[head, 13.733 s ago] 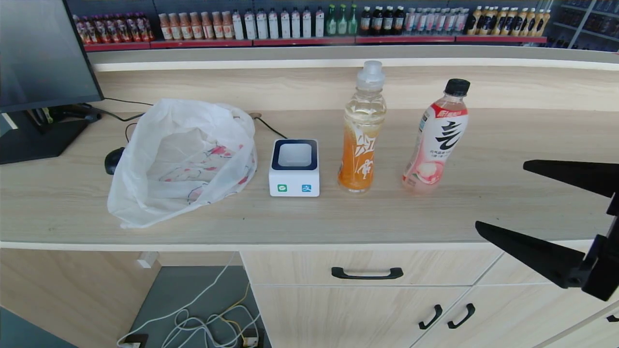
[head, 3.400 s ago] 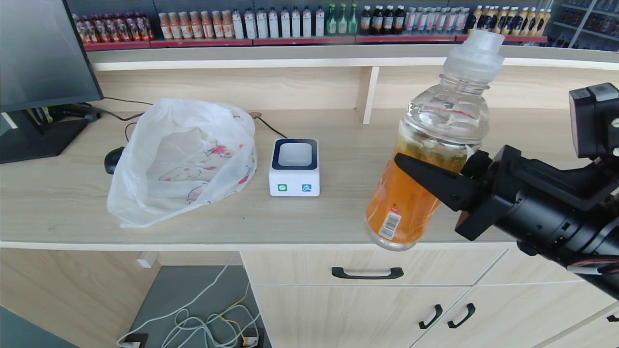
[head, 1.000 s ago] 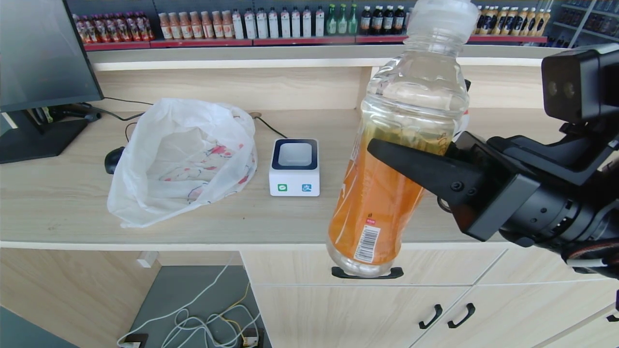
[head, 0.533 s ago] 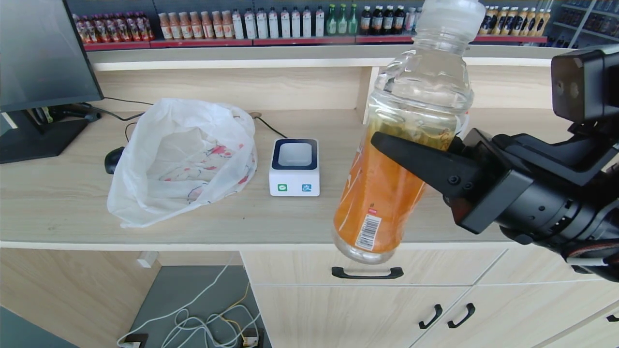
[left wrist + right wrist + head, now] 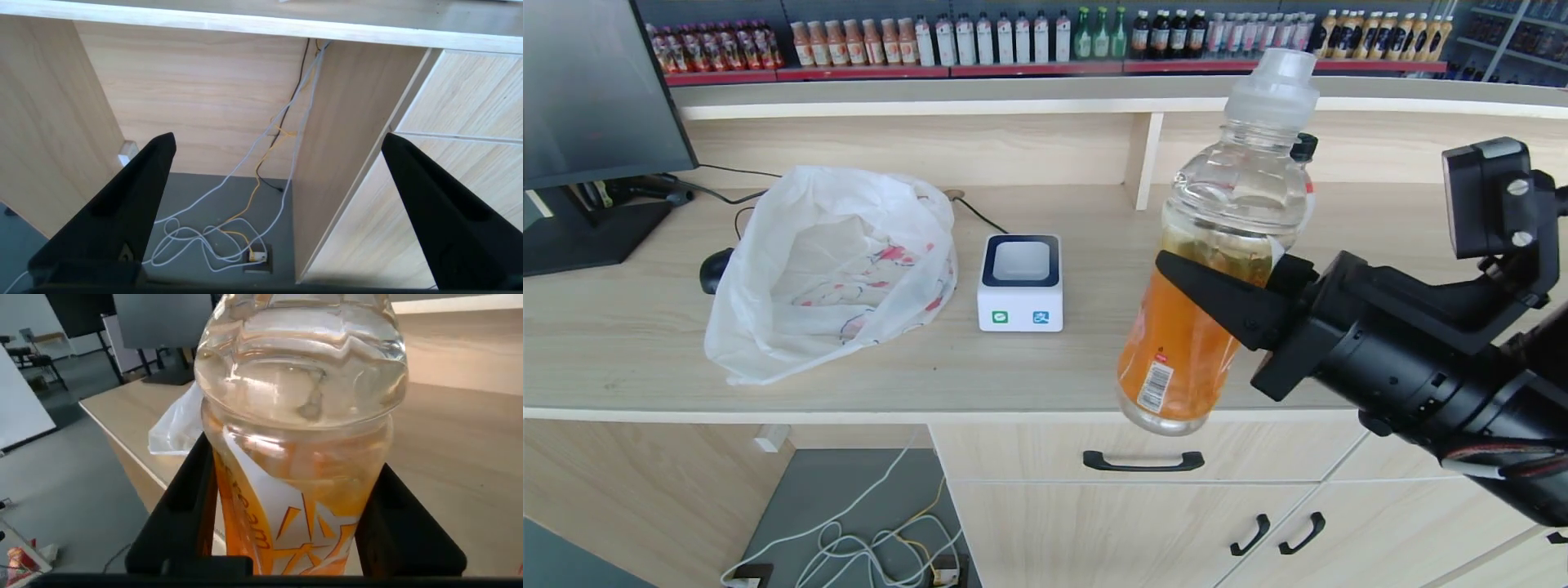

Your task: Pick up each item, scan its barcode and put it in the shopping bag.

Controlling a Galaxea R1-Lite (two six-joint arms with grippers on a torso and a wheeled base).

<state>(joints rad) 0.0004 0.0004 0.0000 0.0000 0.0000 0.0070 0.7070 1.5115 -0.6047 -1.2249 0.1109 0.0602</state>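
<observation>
The right tool (image 5: 1205, 286) is gripping the clear plastic bottle of orange drink (image 5: 1176, 351) above the wooden bench (image 5: 637, 327), near the white scanner box (image 5: 1020, 282). The white plastic bag (image 5: 833, 269) is looking empty, so scanning and bagging are probably waiting. The left tool (image 5: 278, 143) is hanging open.

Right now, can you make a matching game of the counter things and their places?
Things:
1. clear plastic bottle of orange drink
2. crumpled white plastic shopping bag
3. small white scanner box
4. black computer mouse

Places:
A. on the counter, right of the bag
B. beside the bag's left edge
C. gripped in the air by black fingers
D. lying open between mouse and scanner

Pairs: 1-C, 2-D, 3-A, 4-B
</observation>
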